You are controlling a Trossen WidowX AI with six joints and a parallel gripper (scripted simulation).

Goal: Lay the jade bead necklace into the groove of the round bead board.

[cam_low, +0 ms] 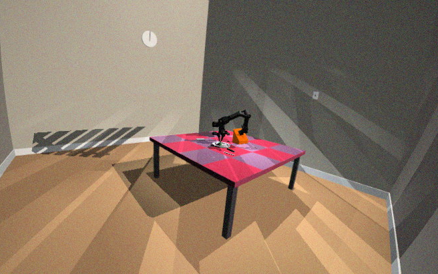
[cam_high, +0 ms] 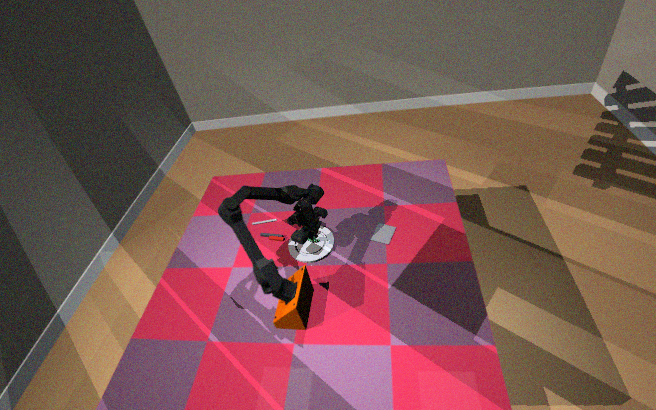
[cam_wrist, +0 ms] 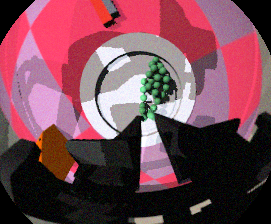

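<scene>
One bunched jade bead necklace [cam_high: 313,239] [cam_low: 220,143] [cam_wrist: 157,78] is clamped in the gripper [cam_high: 310,236] [cam_low: 220,141] [cam_wrist: 147,117], over the round board [cam_high: 327,251] [cam_low: 227,145] [cam_wrist: 88,95] — picked up, apparently; spreading it around the groove and letting go remain.

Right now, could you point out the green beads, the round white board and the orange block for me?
Green beads [cam_wrist: 157,85]: wrist view, on a bead amid the bunch.
Round white board [cam_high: 297,254] [cam_wrist: 89,102]: top and wrist views, on its outer rim.
Orange block [cam_high: 290,314] [cam_low: 240,136]: top and exterior views, on its side.
</scene>
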